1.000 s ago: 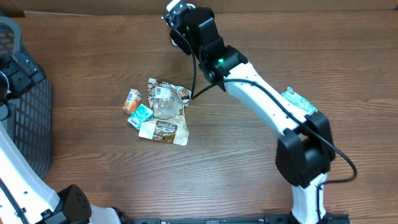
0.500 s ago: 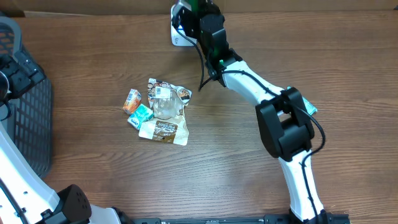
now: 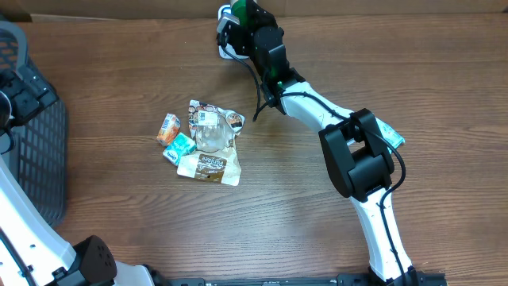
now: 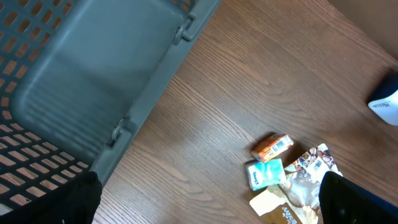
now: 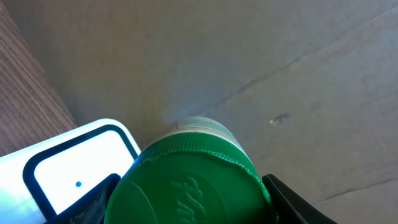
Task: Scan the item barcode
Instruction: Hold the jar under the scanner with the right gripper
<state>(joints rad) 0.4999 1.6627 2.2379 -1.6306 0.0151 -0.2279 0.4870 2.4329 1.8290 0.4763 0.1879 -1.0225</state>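
Observation:
My right gripper (image 5: 193, 202) is shut on a container with a green screw lid (image 5: 193, 177), one dark finger (image 5: 93, 202) pressing on each side of it. In the overhead view the green lid (image 3: 244, 11) is held at the table's far edge, directly beside the white scanner (image 3: 227, 48). The scanner's (image 5: 68, 168) white face with a dark outline shows just left of the lid. The container's body and any barcode are hidden. My left gripper (image 4: 205, 211) hangs open over bare wood beside the basket, holding nothing.
A dark mesh basket (image 3: 36, 151) stands at the left edge. A pile lies mid-table: an orange pack (image 3: 167, 127), a teal tissue pack (image 3: 181, 146) and a brown packet (image 3: 210, 167) with a clear window. A teal packet (image 3: 389, 133) lies by the right arm.
My right arm has reached farther back and down, bringing the green-lidded container up against the scanner. The left arm and the pile have not moved.

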